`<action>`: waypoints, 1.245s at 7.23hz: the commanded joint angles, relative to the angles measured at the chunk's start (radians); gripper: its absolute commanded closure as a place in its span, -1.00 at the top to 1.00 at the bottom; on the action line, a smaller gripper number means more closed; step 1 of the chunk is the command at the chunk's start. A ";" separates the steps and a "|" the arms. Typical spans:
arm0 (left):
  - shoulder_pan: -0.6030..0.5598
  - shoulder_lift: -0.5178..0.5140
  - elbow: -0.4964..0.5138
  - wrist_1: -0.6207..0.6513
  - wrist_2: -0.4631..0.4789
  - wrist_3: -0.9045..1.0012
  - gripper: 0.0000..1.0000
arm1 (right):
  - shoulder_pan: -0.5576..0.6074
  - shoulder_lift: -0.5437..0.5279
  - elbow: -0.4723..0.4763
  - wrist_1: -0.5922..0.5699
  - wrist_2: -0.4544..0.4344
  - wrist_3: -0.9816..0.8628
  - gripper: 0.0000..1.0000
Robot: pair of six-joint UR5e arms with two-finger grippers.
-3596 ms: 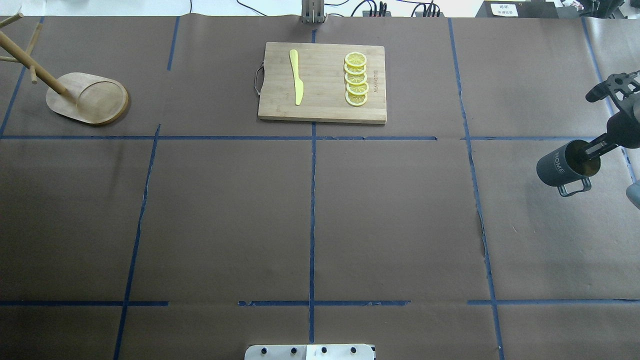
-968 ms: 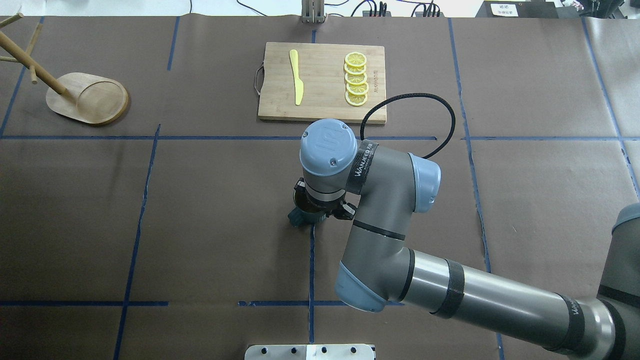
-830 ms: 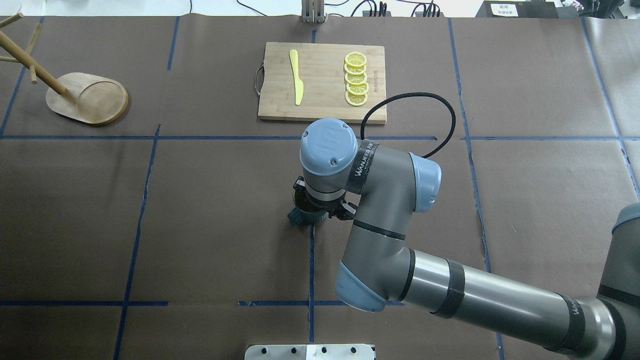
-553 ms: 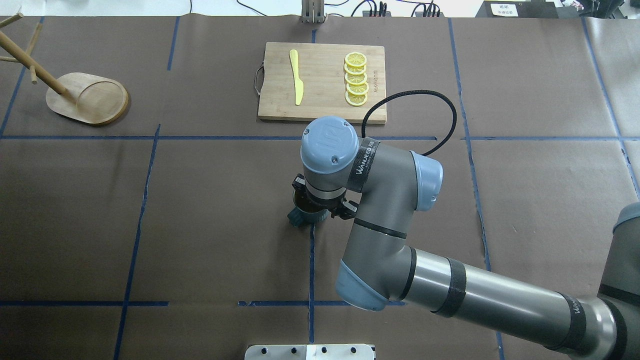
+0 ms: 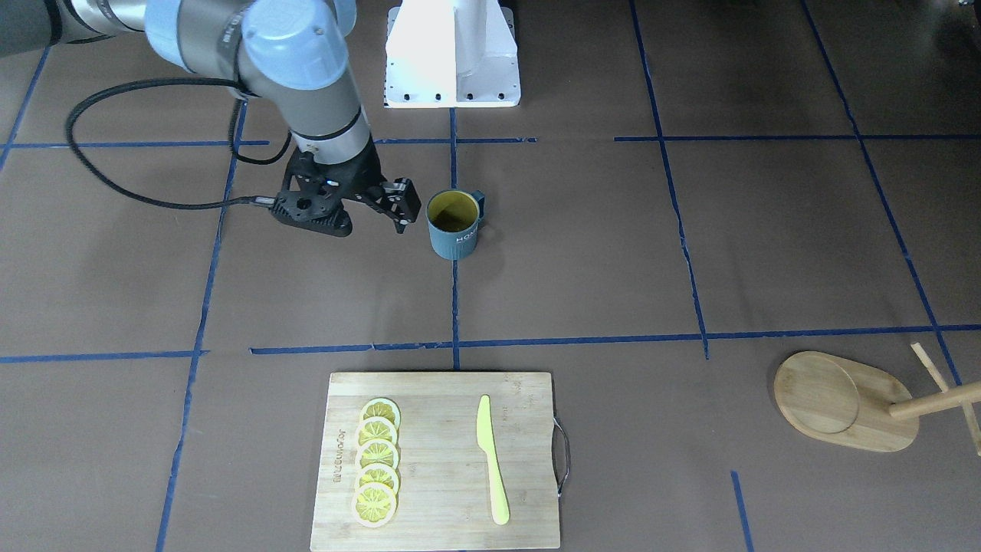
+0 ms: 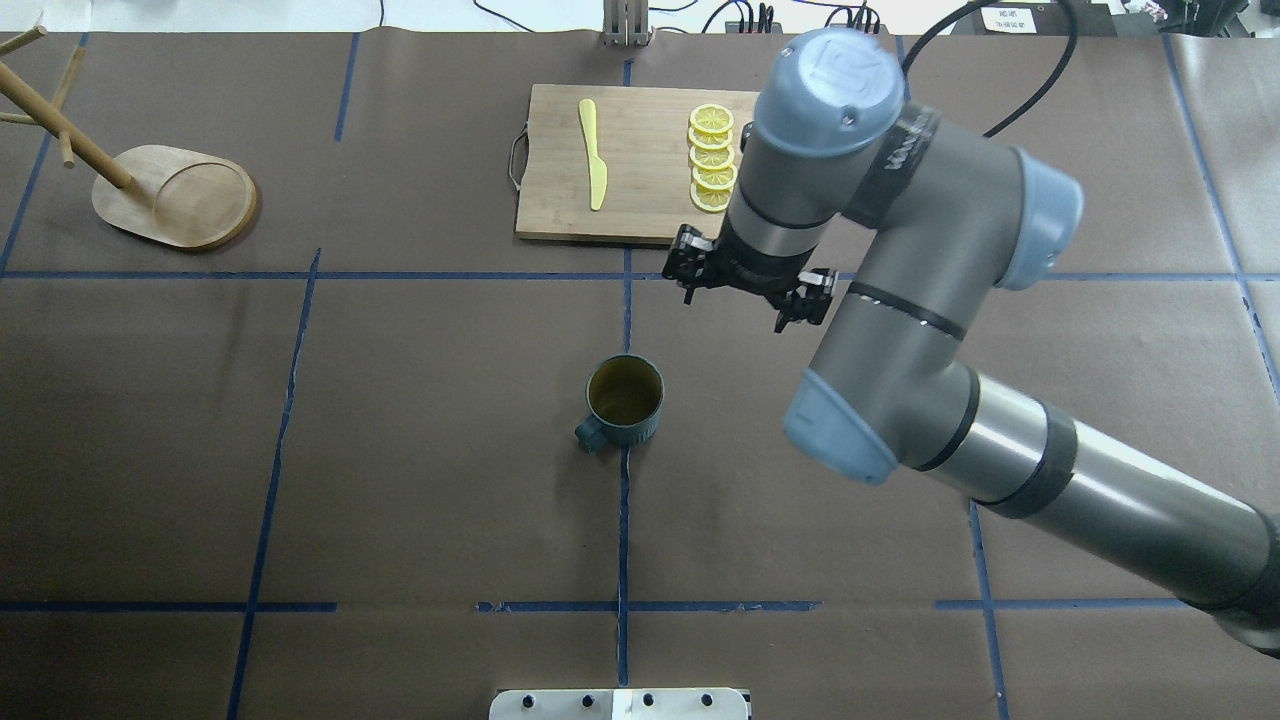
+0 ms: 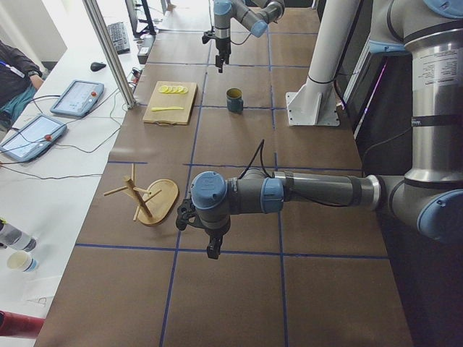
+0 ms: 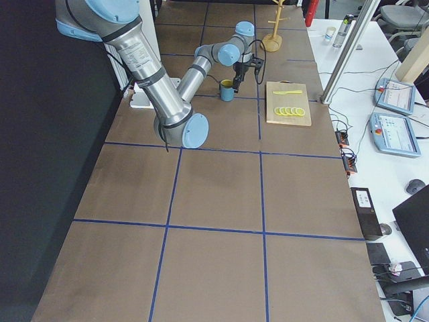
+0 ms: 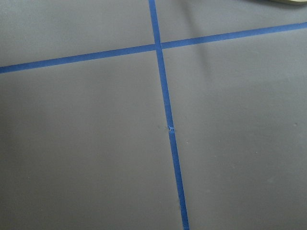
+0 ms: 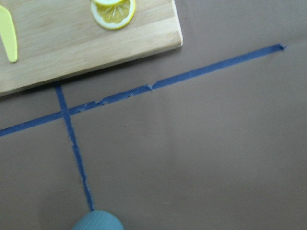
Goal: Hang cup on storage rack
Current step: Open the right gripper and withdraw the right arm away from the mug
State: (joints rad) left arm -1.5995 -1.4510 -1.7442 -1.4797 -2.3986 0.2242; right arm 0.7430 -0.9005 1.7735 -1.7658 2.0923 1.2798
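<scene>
One small dark teal-grey ribbed mug (image 6: 623, 402) is set upright mid-table, well apart from the light bamboo mug stand (image 6: 140, 192).
Right gripper (image 6: 745, 292) is held wide open, empty, nearby. Mug judged rigid, light, chippable; rim wall to be gripped, handle kept free.

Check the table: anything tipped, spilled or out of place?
Nothing stands out. The cup stands upright mid-table, the storage rack is upright, and lemon slices and knife lie neatly on the cutting board.

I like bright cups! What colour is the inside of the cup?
Yellow inside the cup, clearest in the front-facing view.
</scene>
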 commanded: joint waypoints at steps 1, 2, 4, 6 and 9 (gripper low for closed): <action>0.003 -0.008 0.006 -0.165 0.006 -0.006 1.00 | 0.192 -0.140 0.014 -0.004 0.104 -0.402 1.00; 0.004 -0.011 0.020 -0.206 0.001 -0.008 1.00 | 0.299 -0.232 0.011 -0.004 0.147 -0.629 1.00; 0.010 -0.014 0.020 -0.206 -0.080 -0.008 1.00 | 0.493 -0.381 -0.015 -0.007 0.184 -1.048 1.00; 0.010 -0.015 0.009 -0.221 -0.086 -0.006 1.00 | 0.609 -0.541 -0.019 -0.001 0.193 -1.331 1.00; 0.109 -0.054 -0.035 -0.241 -0.103 -0.008 1.00 | 0.723 -0.781 0.022 0.025 0.193 -1.479 1.00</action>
State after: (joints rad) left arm -1.5436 -1.4833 -1.7575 -1.7084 -2.4898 0.2174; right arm 1.4326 -1.5824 1.7703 -1.7571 2.2862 -0.1713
